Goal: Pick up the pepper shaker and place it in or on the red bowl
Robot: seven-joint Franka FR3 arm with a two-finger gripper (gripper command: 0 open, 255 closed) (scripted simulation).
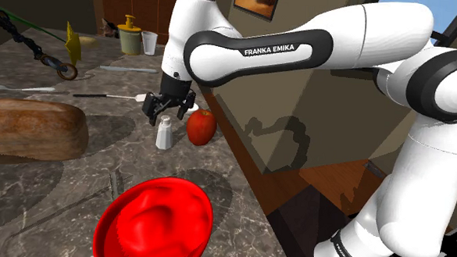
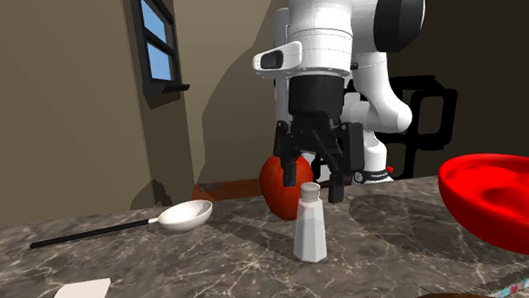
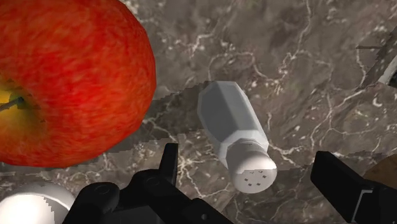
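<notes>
1. Near the middle of the shoulder view, the pepper shaker (image 1: 164, 133) is standing upright on the dark marbled counter (image 1: 76, 181), just beside a red apple (image 1: 201, 127); the red bowl (image 1: 157, 219) is lying in the lower middle of that frame, apart from both
2. The gripper (image 1: 166, 114) is hovering right above the shaker's cap, spread wide and holding nothing; in the wrist view its fingers (image 3: 337, 181) are standing on either side of the cap without touching it
3. I am judging the apple to be the main danger: it is sitting so near that a descending finger may be pushing it, or landing on it, and knocking the shaker over
4. A grip taken only on the narrow cap may be letting the smooth white body slip out during the lift
5. The bowl is being cut off at the right edge of the second exterior view; a pale round thing (image 3: 25, 205) beside the apple in the wrist view is perhaps a spoon, but I cannot tell
</notes>
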